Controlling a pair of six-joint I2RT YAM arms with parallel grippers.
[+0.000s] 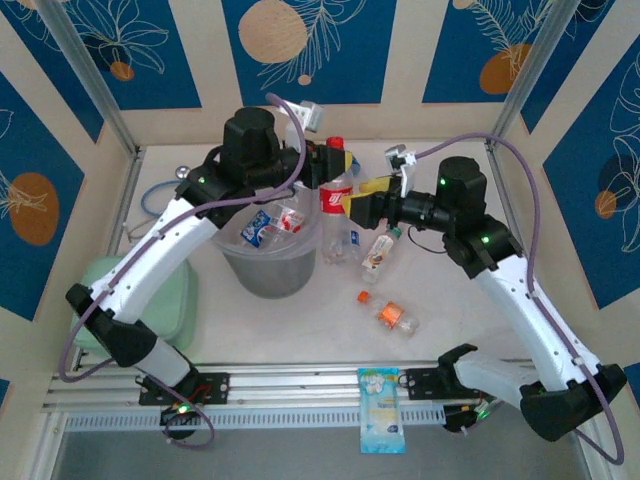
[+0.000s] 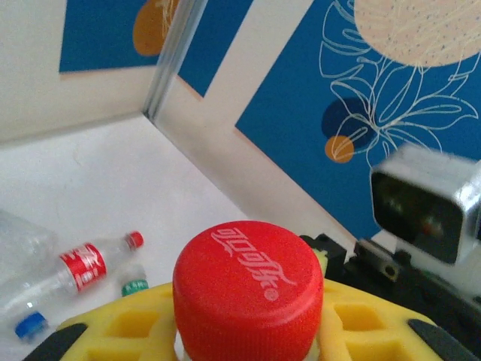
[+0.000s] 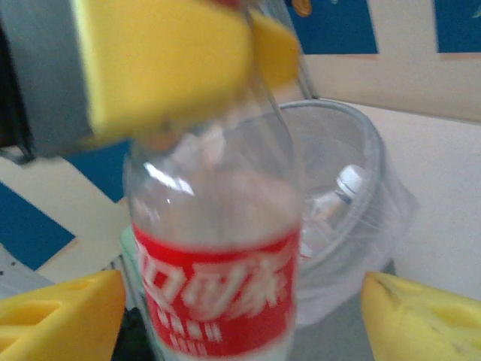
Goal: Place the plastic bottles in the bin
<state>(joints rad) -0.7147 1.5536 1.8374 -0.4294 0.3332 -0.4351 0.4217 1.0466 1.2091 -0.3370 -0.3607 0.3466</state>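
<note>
Looking down from the top camera, you see your left gripper (image 1: 337, 160) reached over the bin (image 1: 268, 272) and pinched on the neck of the red-label bottle (image 1: 337, 197), just below its red cap (image 1: 336, 143). That bottle is held upright in the air just beside the bin's right rim, outside it. Your right gripper (image 1: 362, 197) sits at the bottle's right side, level with the label, its yellow fingers on either side of the body. Two bottles already lie in the bin, a blue-labelled one (image 1: 258, 228) and a red-labelled one (image 1: 291, 219). A clear bottle (image 1: 380, 250) and an orange-labelled bottle (image 1: 397, 318) lie on the table to the right, well apart from the bin. At the near edge you have the blue-and-white packet (image 1: 381, 422), and to the left the pale green pad (image 1: 172, 300). From the left wrist camera, the red cap fills the lower middle of the picture, with the gripper's yellow pads (image 2: 113, 331) pressed in close on both sides beneath it. Beyond, a bottle with a red label (image 2: 79, 269) lies flat on the table. From the right wrist camera, your right gripper's fingertips (image 3: 64, 316) stand spread wide, with a clear gap to the bottle on each side and no contact. The left gripper's pad clamps the neck above, and the bin stands just behind.
</note>
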